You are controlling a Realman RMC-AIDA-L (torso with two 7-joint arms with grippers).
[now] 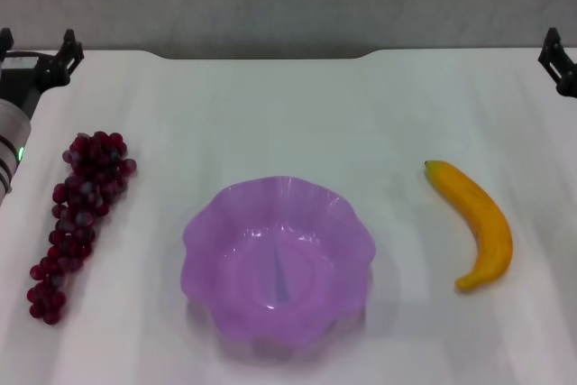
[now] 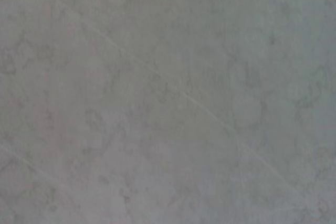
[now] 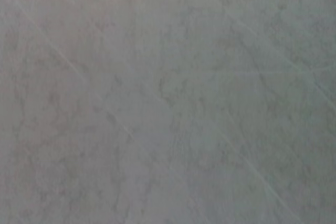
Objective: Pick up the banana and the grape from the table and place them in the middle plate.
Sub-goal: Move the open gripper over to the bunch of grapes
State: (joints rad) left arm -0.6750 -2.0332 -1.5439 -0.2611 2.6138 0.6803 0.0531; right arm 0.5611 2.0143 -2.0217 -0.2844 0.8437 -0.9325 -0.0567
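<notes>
The table (image 1: pixel 297 105) is white and flat, with a small notch cut in its far edge. The plate (image 1: pixel 203 232) is purple and see-through, with a wavy rim, and it sits in the middle of the table close to the near edge. Nothing lies inside it. The grapes (image 1: pixel 79 214) are a long bunch of small dark red balls. They lie by the left edge of the table, well apart from the plate, and the bunch runs from far to near, with its thin end nearest the near left corner. The banana (image 1: pixel 478 223) is yellow and curved, with a darker tip. It lies near the right edge of the table, well apart from the plate on the other side, and its far tip points toward the middle. The left gripper (image 1: pixel 41 59) is up at the far left corner of the table, beyond the far end of the grapes, touching no fruit. Its 2 black fingers stand apart with a gap between them. The right gripper (image 1: pixel 559 62) shows only as a dark bit at the far right corner, away from the banana, and it is spread. Both wrist views show only a plain gray surface with faint lines.
</notes>
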